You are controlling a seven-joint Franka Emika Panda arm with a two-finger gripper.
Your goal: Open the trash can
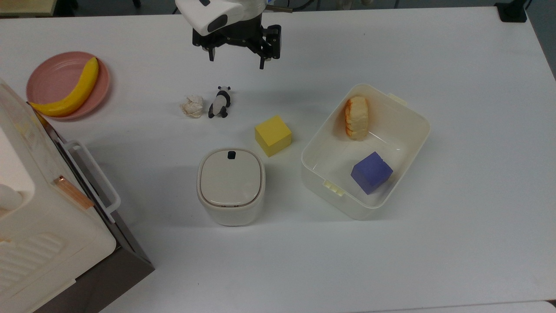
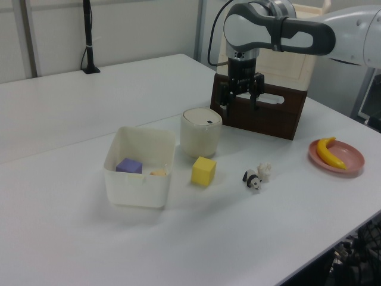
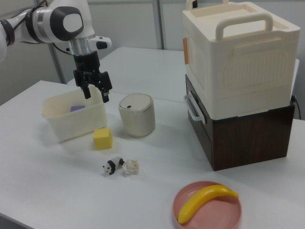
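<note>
The trash can (image 1: 231,186), lid down, sits well apart from the raised end effector (image 1: 236,58), fingers spread.

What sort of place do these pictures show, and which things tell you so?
Probably a robotics lab: a robot arm hangs over a white table laid with toy props, like a panda figure, yellow cube and small trash can.

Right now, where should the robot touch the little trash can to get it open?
Probably not a grab at all. The trash can stands upright with its flat lid shut, and a small black button sits at the rim on the side nearest the yellow block. Coming straight down from above, the open gripper could likely press that button with one fingertip.
</note>
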